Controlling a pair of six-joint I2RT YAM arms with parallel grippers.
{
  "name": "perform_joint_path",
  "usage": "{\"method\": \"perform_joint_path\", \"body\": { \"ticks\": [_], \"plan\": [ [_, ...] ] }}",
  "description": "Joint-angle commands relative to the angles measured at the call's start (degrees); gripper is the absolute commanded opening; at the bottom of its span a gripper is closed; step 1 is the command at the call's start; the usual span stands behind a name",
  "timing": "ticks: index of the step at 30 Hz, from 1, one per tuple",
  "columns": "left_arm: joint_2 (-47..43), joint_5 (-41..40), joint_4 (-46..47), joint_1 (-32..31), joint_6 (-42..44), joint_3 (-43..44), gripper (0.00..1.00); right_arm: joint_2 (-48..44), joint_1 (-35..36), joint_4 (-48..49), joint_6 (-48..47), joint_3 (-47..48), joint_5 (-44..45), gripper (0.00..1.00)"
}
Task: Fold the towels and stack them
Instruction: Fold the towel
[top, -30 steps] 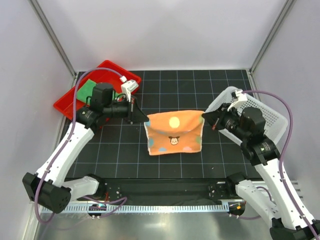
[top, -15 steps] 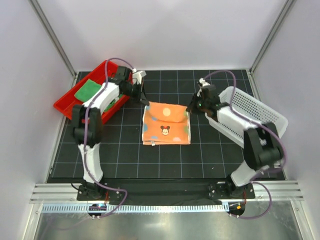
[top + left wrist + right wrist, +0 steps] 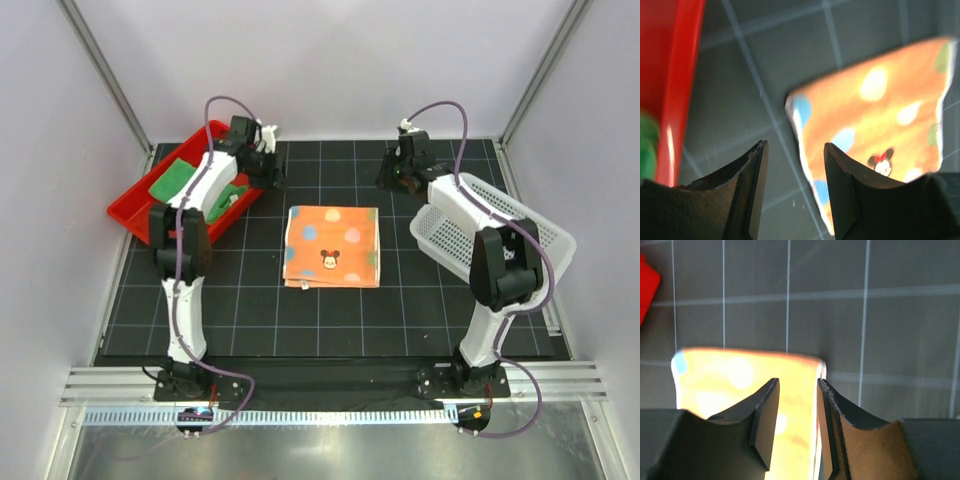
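The polka-dot towel (image 3: 332,247) lay folded on the worktop (image 3: 250,320); the left gripper (image 3: 795,146) and right gripper (image 3: 797,382) hovered spread and empty beyond it. The green towel (image 3: 172,180) lay in the red tray (image 3: 130,215), not yet stacked.

My right gripper (image 3: 797,390) hangs, jaws parted, over the far right corner of the orange polka-dot towel (image 3: 725,385) on the black grid mat (image 3: 900,330), with a red tray corner (image 3: 646,287) far left.

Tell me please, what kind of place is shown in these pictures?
Probably a robot test cell in a lab, not a home: plain white walls on metal posts enclose a black grid mat, and the left arm and right arm are bolted to a rail at its near edge.
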Motion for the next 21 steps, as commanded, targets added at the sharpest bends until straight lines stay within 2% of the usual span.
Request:
{"method": "perform_joint_path", "body": {
  "ticks": [1, 2, 4, 5, 9, 12, 15, 21],
  "plan": [
    [-11.96, -9.32, 0.86, -2.38, -2.48, -12.01, 0.52, -8.44, 1.82, -9.73, 3.56, -2.72, 2.56, 0.42],
    [-16.94, -9.86, 2.01, -3.87, -3.1, -19.53, 0.52, -9.59, 4.35, -12.01, 4.53, -3.86, 3.17, 0.42],
    [-21.36, -11.09, 5.52, -5.28, -5.64, -26.16, 0.51, -12.49, 6.92, -13.96, 5.76, -6.76, 4.31, 0.42],
    [-23.82, -11.1, 7.28, -7.2, -6.7, -33.24, 0.5, -13.11, 8.84, -15.71, 7.42, -7.56, 4.49, 0.42],
    [-34.37, -9.43, 16.42, -10.73, -12.41, -47.77, 0.49, -15.4, 13.77, -15.9, 9.89, -14.4, 6.95, 0.37],
    [-37.29, -6.01, 22.84, -12.31, -17.15, -55.34, 0.48, -15.93, 15.88, -13.97, 10.42, -19.84, 7.3, 0.35],
    [-38.96, -7.14, 24.78, -13.11, -19.28, -60.36, 0.48, -16.72, 17.64, -10.9, 10.51, -25.12, 7.66, 0.34],
    [-36.77, -8.98, 24.26, -13.2, -20.59, -63.72, 0.47, -16.63, 18.18, -6.67, 11.74, -32.08, 7.74, 0.34]
  ]
}}
